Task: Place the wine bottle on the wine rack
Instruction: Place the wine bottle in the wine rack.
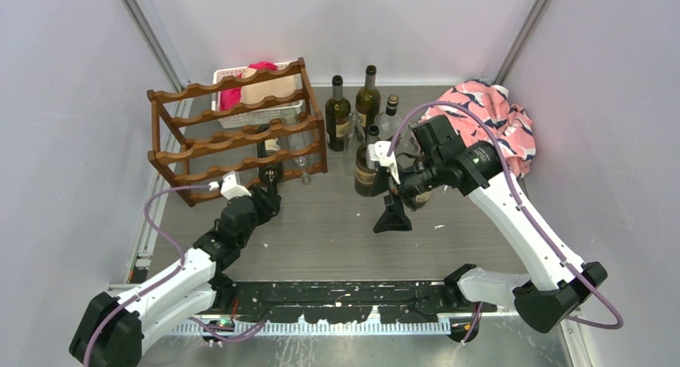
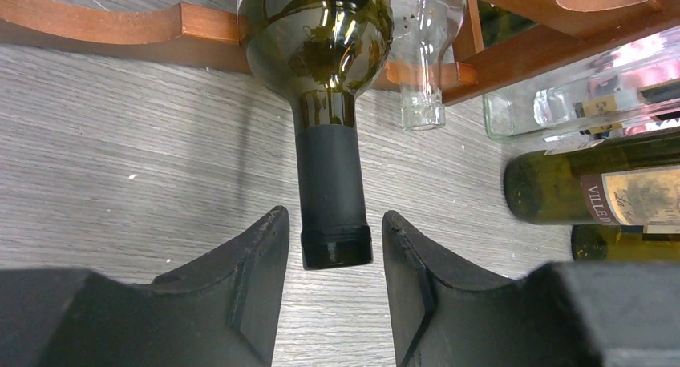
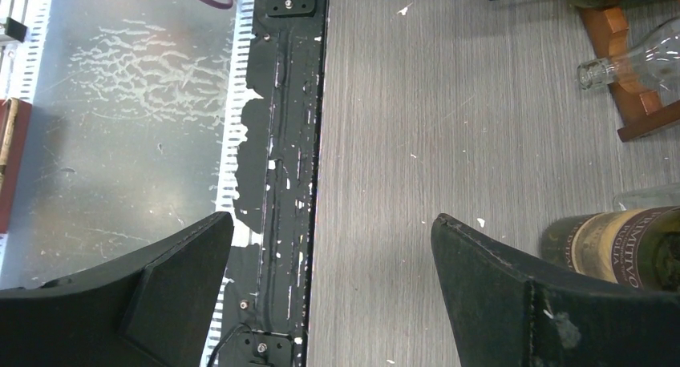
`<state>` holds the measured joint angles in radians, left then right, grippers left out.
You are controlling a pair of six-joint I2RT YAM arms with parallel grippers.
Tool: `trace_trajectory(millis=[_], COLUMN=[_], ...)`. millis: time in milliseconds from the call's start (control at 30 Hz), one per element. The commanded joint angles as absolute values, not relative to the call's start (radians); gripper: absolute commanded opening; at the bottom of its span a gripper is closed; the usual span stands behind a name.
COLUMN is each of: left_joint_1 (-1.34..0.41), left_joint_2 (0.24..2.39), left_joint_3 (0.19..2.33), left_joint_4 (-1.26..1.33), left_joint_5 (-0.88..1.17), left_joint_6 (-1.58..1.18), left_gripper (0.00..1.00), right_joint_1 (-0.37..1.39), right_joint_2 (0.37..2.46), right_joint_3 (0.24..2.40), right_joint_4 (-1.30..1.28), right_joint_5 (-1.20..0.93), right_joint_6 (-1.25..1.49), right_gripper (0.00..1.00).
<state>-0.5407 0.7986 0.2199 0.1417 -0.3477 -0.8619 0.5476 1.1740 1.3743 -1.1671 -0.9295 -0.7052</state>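
The dark reddish-brown wine rack [image 1: 232,135] stands at the back left. A dark green wine bottle [image 1: 269,160] lies in its lowest tier, with its black-capped neck sticking out toward the front. In the left wrist view the bottle [image 2: 321,38] rests across the rack's rail [image 2: 120,26]. My left gripper [image 1: 269,197] is open, and the neck's tip sits between its fingers [image 2: 335,221] with a gap on each side. My right gripper [image 1: 393,215] is open and empty and points down over the table middle; it also shows in the right wrist view [image 3: 333,223].
A clear glass bottle [image 1: 301,155] lies in the rack beside the green one. Several bottles stand at the back centre [image 1: 353,110], with one [image 1: 366,165] near my right gripper. A white basket [image 1: 240,102] is behind the rack. A pink patterned cloth [image 1: 493,118] is at the back right.
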Motion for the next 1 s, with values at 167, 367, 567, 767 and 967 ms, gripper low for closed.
trace_trajectory(millis=[167,367,567,767,967], left_joint_1=[-0.527,-0.515,-0.514,-0.514,-0.515], left_joint_2=[0.844,0.914,0.92,0.908,1.004], left_joint_3=[0.253,0.266,0.256,0.214,0.177], left_joint_4=[0.175,0.209,0.217,0.25,0.379], left_joint_5=[-0.375,-0.328,-0.306,-0.288,-0.268], left_joint_6=[-0.866,-0.862,-0.863,-0.911,-0.956], left_gripper=[0.48,0.3,0.22,0.06,0.0], right_joint_1=[0.555,0.556,0.56,0.563,0.565], right_joint_2=[1.173,1.174,1.177,1.175,1.175], right_joint_3=[1.378,1.377,1.376,1.376,1.376], right_joint_4=[-1.142,-1.143,-1.149,-1.15,-1.152], right_joint_5=[-0.939,-0.936,-0.933,-0.933,-0.93], right_joint_6=[-0.718,-0.721,-0.726,-0.729,-0.733], right_gripper=[0.98,0.98,0.98,0.98,0.98])
